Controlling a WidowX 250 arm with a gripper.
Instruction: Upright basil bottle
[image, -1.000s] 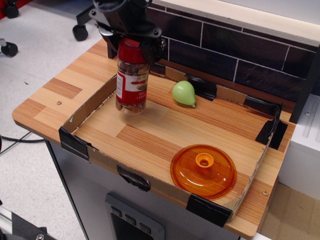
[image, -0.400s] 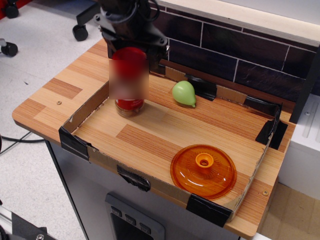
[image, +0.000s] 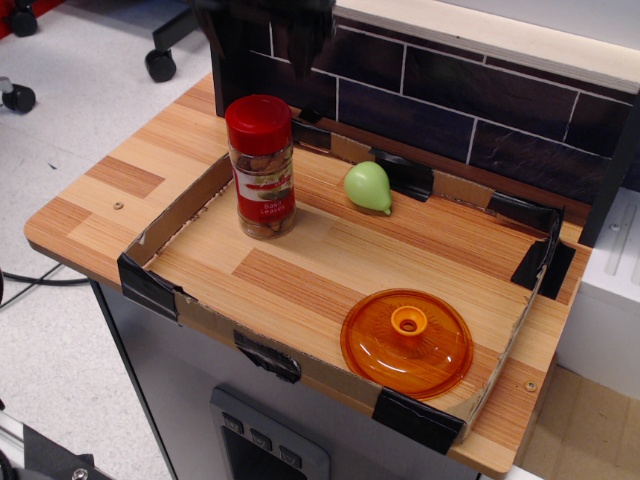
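Note:
The basil bottle (image: 261, 168), a clear jar with a red cap and a red-and-white label, stands upright on its own at the back left of the cardboard-walled tray (image: 176, 214). My gripper (image: 266, 50) hangs above and just behind it, partly cut off by the top edge of the view. Its dark fingers (image: 233, 60) are spread apart with nothing between them and do not touch the bottle.
A green pear-shaped item (image: 368, 187) lies to the right of the bottle near the back wall. An orange lid (image: 407, 342) lies at the front right of the tray. A dark tiled wall (image: 480, 110) runs behind. The wooden counter's left edge (image: 60, 225) is close.
My gripper held the bottle by its cap above the tray, lowered it, let go and rose. The bottle now stands free.

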